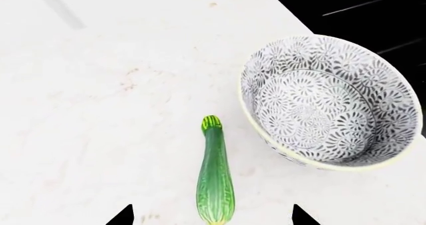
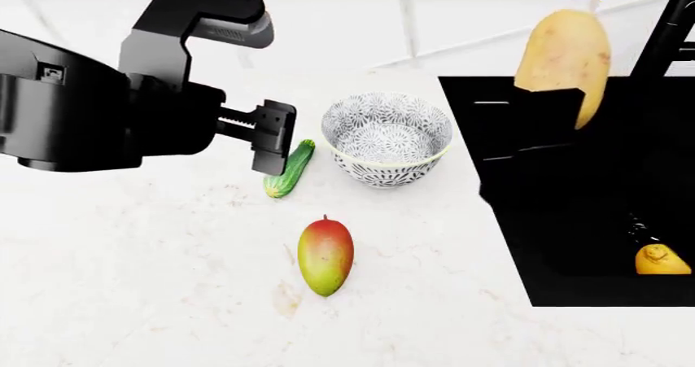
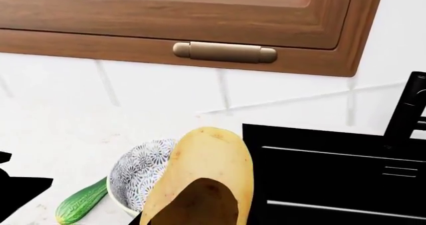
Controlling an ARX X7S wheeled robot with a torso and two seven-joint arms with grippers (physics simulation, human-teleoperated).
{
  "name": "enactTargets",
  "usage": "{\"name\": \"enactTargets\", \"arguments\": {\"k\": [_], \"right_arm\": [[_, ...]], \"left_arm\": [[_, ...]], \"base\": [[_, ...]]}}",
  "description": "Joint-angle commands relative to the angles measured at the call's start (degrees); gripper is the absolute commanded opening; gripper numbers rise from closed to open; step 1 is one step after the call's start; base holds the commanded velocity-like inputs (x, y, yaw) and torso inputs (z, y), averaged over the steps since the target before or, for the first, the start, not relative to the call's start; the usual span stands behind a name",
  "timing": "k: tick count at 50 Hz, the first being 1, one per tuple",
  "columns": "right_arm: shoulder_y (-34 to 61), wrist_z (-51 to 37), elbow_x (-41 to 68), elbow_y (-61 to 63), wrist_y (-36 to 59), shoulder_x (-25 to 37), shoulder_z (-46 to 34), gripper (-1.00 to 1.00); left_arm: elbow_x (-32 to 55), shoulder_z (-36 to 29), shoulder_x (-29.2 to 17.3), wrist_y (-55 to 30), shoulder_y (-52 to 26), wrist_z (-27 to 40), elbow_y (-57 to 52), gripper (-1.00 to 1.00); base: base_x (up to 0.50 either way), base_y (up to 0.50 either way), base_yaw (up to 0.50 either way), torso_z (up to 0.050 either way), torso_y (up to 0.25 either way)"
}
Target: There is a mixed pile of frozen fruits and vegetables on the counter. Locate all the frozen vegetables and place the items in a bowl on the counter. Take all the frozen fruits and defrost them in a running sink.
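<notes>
The dark-green cucumber [image 2: 289,168] lies on the white counter [image 2: 163,286], left of the empty floral bowl [image 2: 386,139]. My left gripper [image 2: 272,136] is open and hovers over the cucumber's near end. In the left wrist view the cucumber [image 1: 215,180] lies between the open fingertips [image 1: 123,216], with the bowl [image 1: 329,100] beside it. My right gripper [image 2: 548,111] is shut on the tan potato [image 2: 562,56] and holds it high over the black sink's [image 2: 587,180] left edge. The potato [image 3: 207,175] takes up the lower middle of the right wrist view. The mango [image 2: 325,255] lies on the counter. The lemon [image 2: 660,259] sits in the sink.
The black faucet [image 2: 673,25] rises at the sink's far right. A tiled wall and a wooden window frame [image 3: 199,20] run behind the counter. The sink's rim lies just right of the bowl.
</notes>
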State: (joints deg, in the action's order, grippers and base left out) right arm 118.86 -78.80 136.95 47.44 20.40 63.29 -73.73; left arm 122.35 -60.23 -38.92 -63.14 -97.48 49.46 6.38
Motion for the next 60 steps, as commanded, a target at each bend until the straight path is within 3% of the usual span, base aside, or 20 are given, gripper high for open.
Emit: {"name": "enactTargets", "arguments": {"k": [1, 60], "right_arm": [[-1.75, 0.8, -2.15, -0.02, -0.03, -0.1, -0.09, -1.0], [-7.3, 3.11, -6.76, 0.7, -1.72, 1.43, -0.11, -1.0]], "left_arm": [[-3.27, -0.6, 1.88, -0.18, 0.33, -2.34, 1.31, 1.0], [-16.08, -6.76, 8.65, -0.07, 3.87, -10.63, 7.91, 1.0]], "base": [[0.0, 0.0, 0.0, 0.0, 0.0], [0.0, 0.0, 0.0, 0.0, 0.0]]}}
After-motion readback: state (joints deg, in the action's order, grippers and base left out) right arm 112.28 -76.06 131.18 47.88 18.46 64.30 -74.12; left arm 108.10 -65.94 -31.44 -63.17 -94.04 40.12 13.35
